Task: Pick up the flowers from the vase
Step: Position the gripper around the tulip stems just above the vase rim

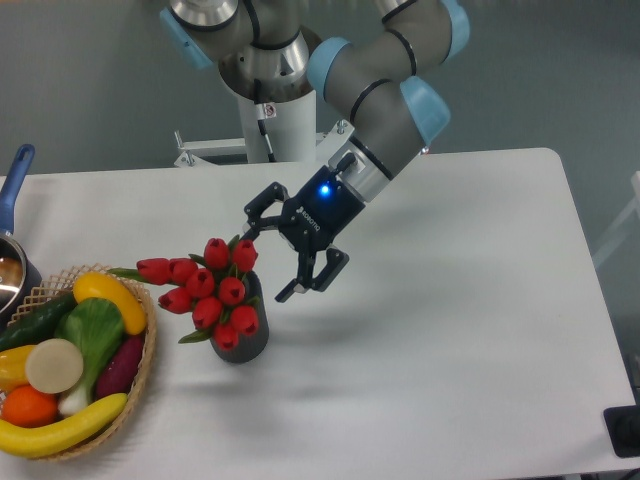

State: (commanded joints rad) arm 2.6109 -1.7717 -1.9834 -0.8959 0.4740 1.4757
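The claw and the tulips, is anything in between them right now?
Nothing. In the camera view the open claw hangs just right of the tulips in the vase, with only bare white table showing in the narrow gap.
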